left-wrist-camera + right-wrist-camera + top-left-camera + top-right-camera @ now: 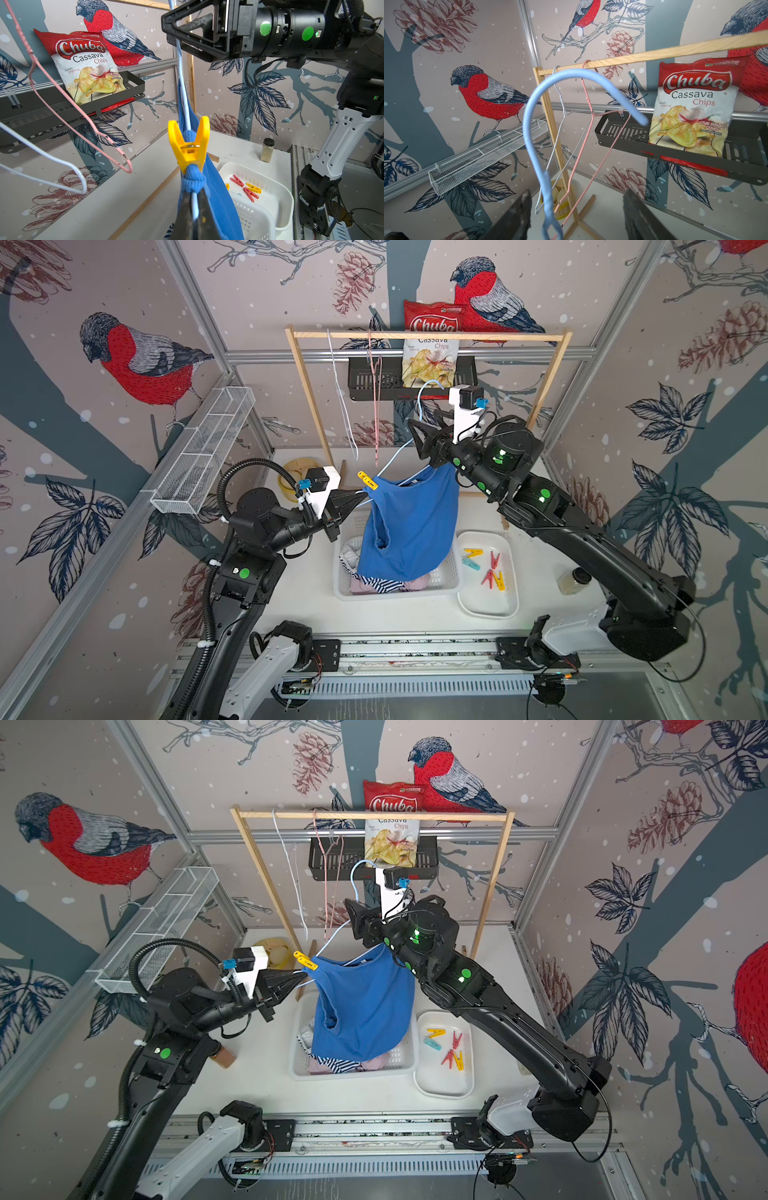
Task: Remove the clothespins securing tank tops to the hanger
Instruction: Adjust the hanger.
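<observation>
Left jaws are gripping the hanger [528, 124] just beside the yellow clothespin [189, 145]; right jaws are gaping wide around its neck.

Bright, even, diffuse light leaves only soft shadows on the white table [307, 610]. Both top views bow the frame rails [197, 310] at 10 and 2 o'clock; in the right wrist view the close blue hanger [571, 73] is blurred.

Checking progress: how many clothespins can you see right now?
6. One yellow clothespin pins the blue tank top to the hanger; five lie in the white tray: yellow, teal, red, red, yellow. Clothes in the basket could hide more.
</observation>
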